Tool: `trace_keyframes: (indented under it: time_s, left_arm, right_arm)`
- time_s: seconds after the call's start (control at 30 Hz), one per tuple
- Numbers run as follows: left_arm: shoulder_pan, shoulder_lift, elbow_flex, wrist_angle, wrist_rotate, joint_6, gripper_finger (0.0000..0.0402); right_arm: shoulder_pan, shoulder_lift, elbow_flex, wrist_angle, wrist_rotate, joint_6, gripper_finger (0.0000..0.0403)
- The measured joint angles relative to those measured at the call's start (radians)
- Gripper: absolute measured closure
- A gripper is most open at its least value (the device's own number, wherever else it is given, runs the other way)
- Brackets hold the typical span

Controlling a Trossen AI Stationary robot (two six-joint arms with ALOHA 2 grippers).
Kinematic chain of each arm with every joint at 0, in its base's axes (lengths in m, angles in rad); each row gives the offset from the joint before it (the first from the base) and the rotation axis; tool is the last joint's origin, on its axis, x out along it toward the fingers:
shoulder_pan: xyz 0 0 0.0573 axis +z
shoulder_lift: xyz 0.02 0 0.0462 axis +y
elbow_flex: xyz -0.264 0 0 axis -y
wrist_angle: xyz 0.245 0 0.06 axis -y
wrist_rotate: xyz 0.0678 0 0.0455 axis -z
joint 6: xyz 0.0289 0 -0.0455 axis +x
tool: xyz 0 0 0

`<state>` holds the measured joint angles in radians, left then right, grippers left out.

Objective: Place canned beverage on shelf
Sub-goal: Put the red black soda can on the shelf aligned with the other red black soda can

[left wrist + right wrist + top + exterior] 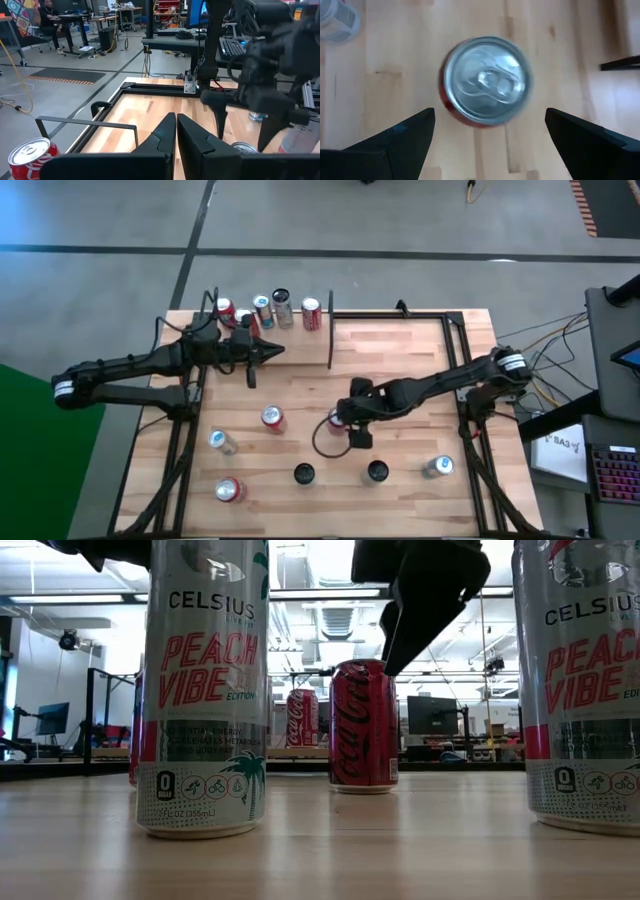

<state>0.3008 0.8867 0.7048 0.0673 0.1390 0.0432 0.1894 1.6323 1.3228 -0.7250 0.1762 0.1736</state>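
From above, the right pincer (349, 423) hangs over the middle of the worktop (400, 360), near a red can (337, 421) that stands upright. Its fingers are spread wide and the can is ahead of and below them, not yet touched as far as I can judge. The left pincer (262, 352) is pressed together and empty, and it waits near the far left, beside the cans already on the shelf (300, 330). The right arm is clearly the nearer one to this can. The shelf lies away from the can, toward the far left edge.

In the low view, the red can (363, 725) stands straight on the worktop, its long axis vertical, and the right pincer (425, 610) comes down from above it, a little to one side.

The left wrist view shows the left pincer (176, 135) closed, with one red can (30, 157) near it.

In the right wrist view, the silver top of the can (487, 80) with its pull tab is centred ahead of the two spread fingers (395, 140). I judge a slanting descent toward the can is needed next.
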Motion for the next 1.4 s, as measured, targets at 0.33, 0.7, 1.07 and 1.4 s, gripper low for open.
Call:
trace_keyframes:
  time_s: [0.33, 0.7, 1.07, 1.4]
  left_arm:
    - [0.0, 0.0, 0.0, -0.001, 0.001, -0.024, 0.0402]
    - [0.0, 0.001, 0.0, -0.002, 0.001, -0.036, 0.0402]
    - [0.0, 0.002, -0.002, -0.002, 0.002, -0.045, 0.0402]
    - [0.0, -0.025, -0.001, -0.003, 0.001, -0.001, 0.0402]
  right_arm:
    - [-0.003, 0.066, -0.001, 0.088, -0.024, -0.008, 0.0035]
    - [-0.02, 0.085, -0.001, 0.142, -0.018, -0.009, 0.0035]
    - [-0.02, 0.085, -0.001, 0.164, -0.018, -0.005, 0.0117]
    - [-0.02, 0.078, 0.111, 0.071, -0.018, -0.019, 0.0117]
